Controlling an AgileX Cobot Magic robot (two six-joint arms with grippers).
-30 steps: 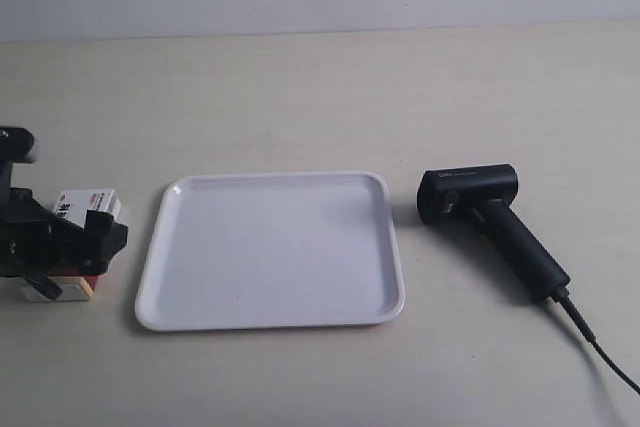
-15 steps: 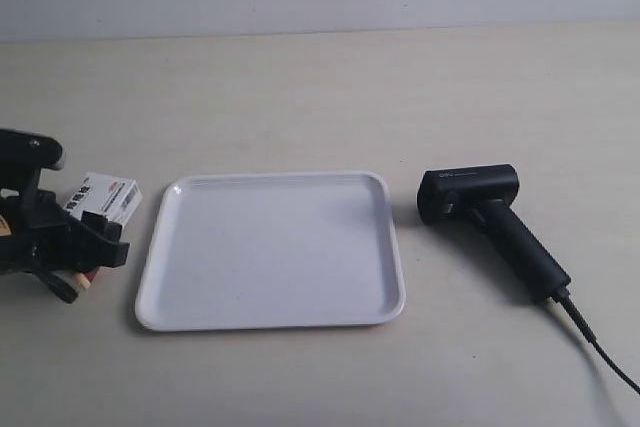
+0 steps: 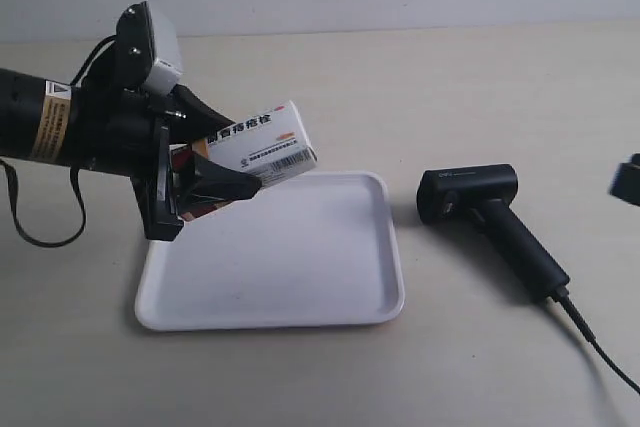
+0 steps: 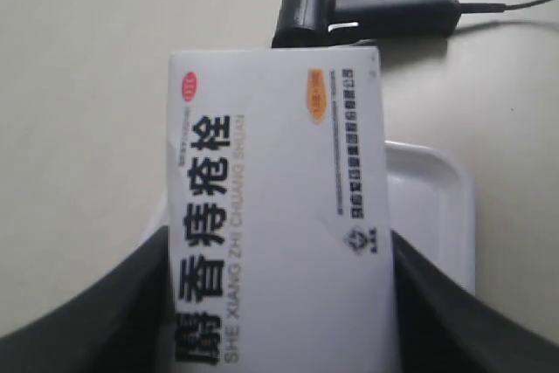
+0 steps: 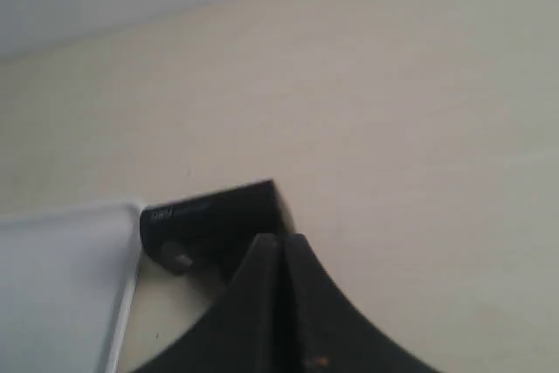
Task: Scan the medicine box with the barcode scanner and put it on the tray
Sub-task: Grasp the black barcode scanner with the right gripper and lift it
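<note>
Left gripper [image 3: 205, 182] clamped on the medicine box [image 3: 255, 148], fingers [image 4: 83, 321] pressed against both long sides; box held tilted in the air above the tray's left side, barcode face visible in the exterior view. White tray [image 3: 330, 292] flat on the table, nothing lying in it. Barcode scanner [image 3: 490, 212] lies on its side just beside the tray, cable trailing off. Right gripper [image 5: 281, 303] fingers pressed together, holding nothing, off to the right of the scanner; only a dark edge of that arm [image 3: 627, 179] shows in the exterior view.
</note>
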